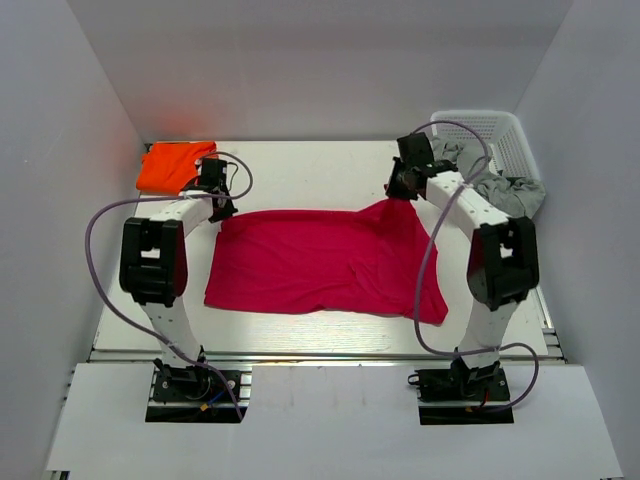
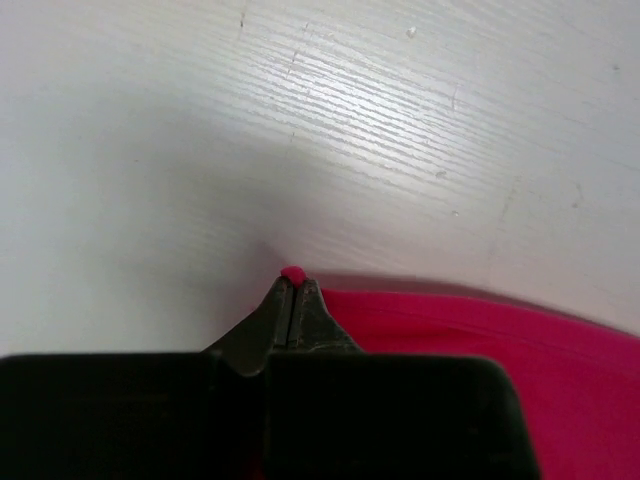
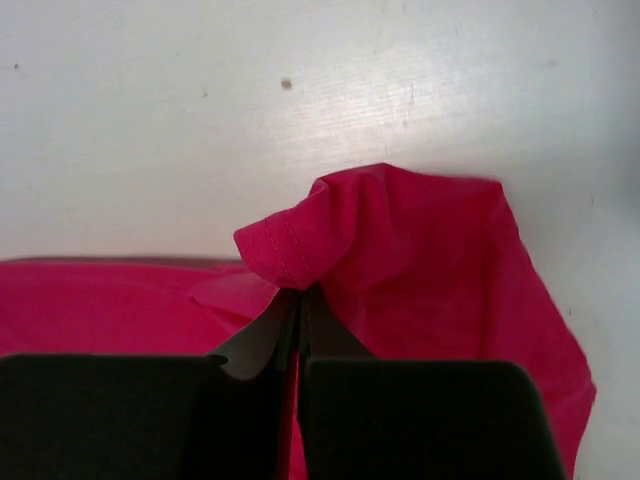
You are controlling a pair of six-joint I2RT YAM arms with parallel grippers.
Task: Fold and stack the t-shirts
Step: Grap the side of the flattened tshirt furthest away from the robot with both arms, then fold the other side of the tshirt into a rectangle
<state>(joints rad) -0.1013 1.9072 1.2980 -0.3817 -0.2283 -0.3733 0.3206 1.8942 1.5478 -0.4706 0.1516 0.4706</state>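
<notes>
Red shirt [image 1: 320, 262] lies spread, long axis left-right. Left gripper [image 2: 292, 290] and right gripper [image 3: 300, 297] are each pinched closed on a far corner.

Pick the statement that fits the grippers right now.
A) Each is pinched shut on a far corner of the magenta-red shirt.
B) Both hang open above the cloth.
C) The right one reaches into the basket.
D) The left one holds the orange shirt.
A: the left gripper and the right gripper are each closed on an edge of the magenta-red shirt, while the orange shirt lies unheld.
</notes>
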